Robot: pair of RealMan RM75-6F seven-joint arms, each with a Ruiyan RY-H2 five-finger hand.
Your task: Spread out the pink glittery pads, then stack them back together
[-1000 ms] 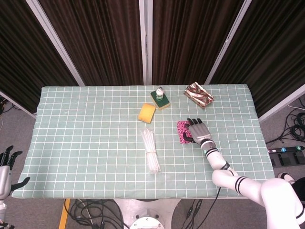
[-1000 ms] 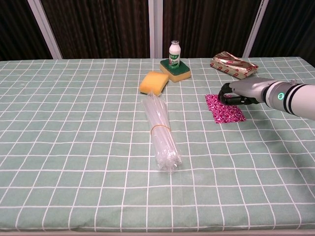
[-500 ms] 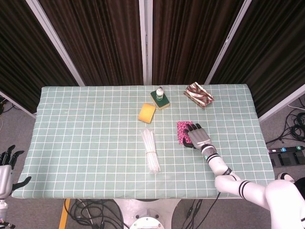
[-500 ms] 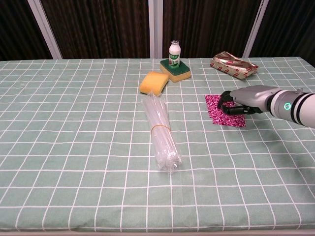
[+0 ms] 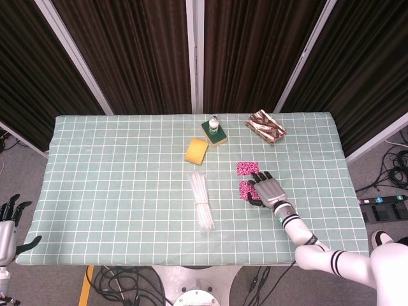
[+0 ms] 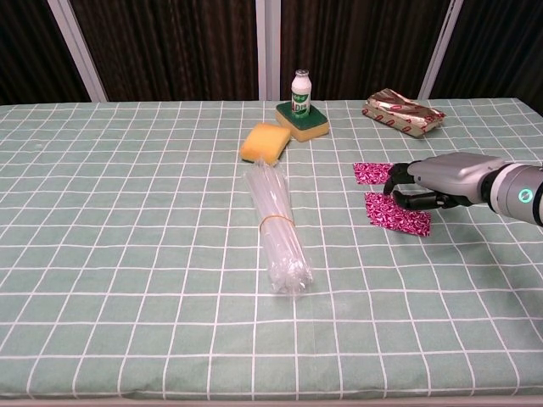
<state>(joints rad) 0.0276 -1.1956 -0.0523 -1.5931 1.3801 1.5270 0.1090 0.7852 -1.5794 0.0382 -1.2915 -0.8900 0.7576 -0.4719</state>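
We see two flat glittery pink pads: far pad (image 5: pixel 247 167) bare on the checked cloth (image 5: pixel 115 172), near pad (image 6: pixel 397 216) under our right hand (image 5: pixel 268 190), fingers pressing flat, nothing gripped. Since 1 s ago the stack split; hand dragged one toward us. Free cloth right of it. Left hand (image 5: pixel 7 220) off-table, fingers spread.

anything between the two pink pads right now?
Only bare tablecloth: a narrow green strip separates the far pad from the near pad under the right robot hand. Clearest in the chest view.
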